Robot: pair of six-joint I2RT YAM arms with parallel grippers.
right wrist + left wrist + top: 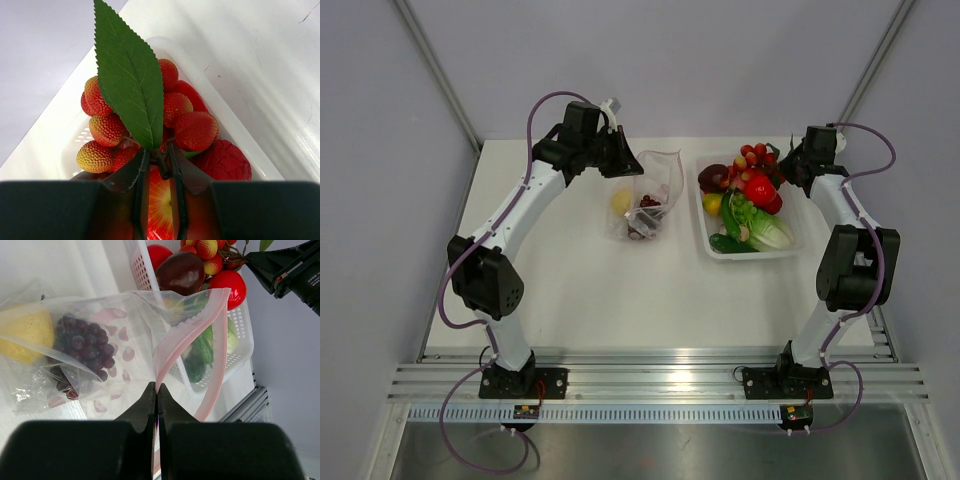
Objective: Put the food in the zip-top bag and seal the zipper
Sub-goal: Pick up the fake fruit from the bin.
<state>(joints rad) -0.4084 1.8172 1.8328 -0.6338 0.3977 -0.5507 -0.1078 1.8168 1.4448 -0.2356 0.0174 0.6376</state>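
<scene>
The clear zip-top bag (645, 205) lies on the table with a yellow lemon (25, 332) and dark grapes (82, 342) inside. Its mouth is lifted toward the basket. My left gripper (156, 386) is shut on the pink zipper (175, 342) strip at the mouth edge. The rest of the food sits in a white mesh basket (790, 250). My right gripper (157, 150) is over the basket's far end. Its fingers are closed on the brown stem of a bunch of bumpy red fruits (195, 130) with a green leaf (130, 75).
Under the right gripper lies a red and yellow apple (162, 205), next to a wrinkled red fruit (225, 160). A dark purple fruit (180, 272), a red tomato (231, 285) and green vegetables (750, 225) fill the basket. The table's right edge runs close beside the basket.
</scene>
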